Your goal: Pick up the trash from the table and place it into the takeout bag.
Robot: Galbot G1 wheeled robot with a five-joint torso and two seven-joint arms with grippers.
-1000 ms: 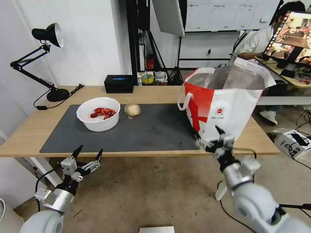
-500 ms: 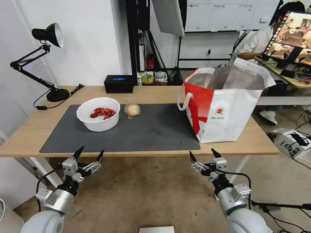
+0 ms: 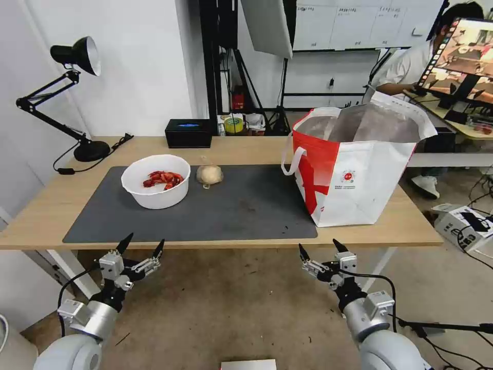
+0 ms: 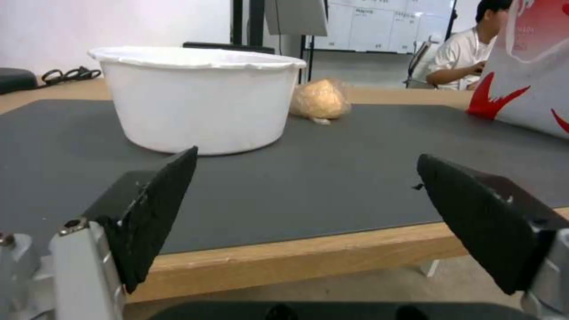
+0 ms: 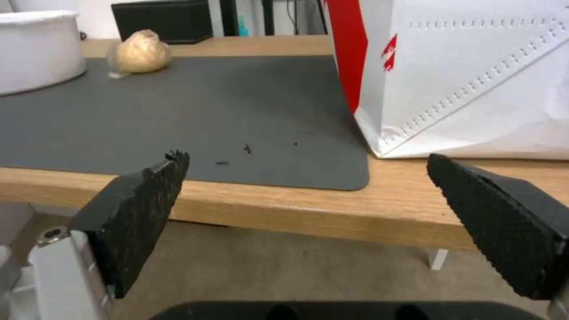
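Observation:
On the dark mat of the table (image 3: 51, 205) stand a white round bowl (image 3: 155, 180) holding red shells and, just right of it, a beige bun (image 3: 209, 175) in clear wrap. The takeout bag (image 3: 354, 174), white and red with foil lining, stands open at the table's right end. My left gripper (image 3: 141, 245) hangs open below the table's front edge, in front of the bowl (image 4: 198, 98) and the bun (image 4: 320, 98). My right gripper (image 3: 318, 248) is open too, below the front edge near the bag (image 5: 474, 75), with nothing between its fingers.
A black box (image 3: 188, 132) sits at the back of the table, a black desk lamp (image 3: 72, 92) at the back left. Small dark crumbs (image 5: 246, 149) lie on the mat's right part. Behind the bag is a desk with a monitor (image 3: 462, 56).
My right gripper came down from in front of the bag's lower corner to below the table's front edge. The left arm, bowl, bun and bag have stayed put.

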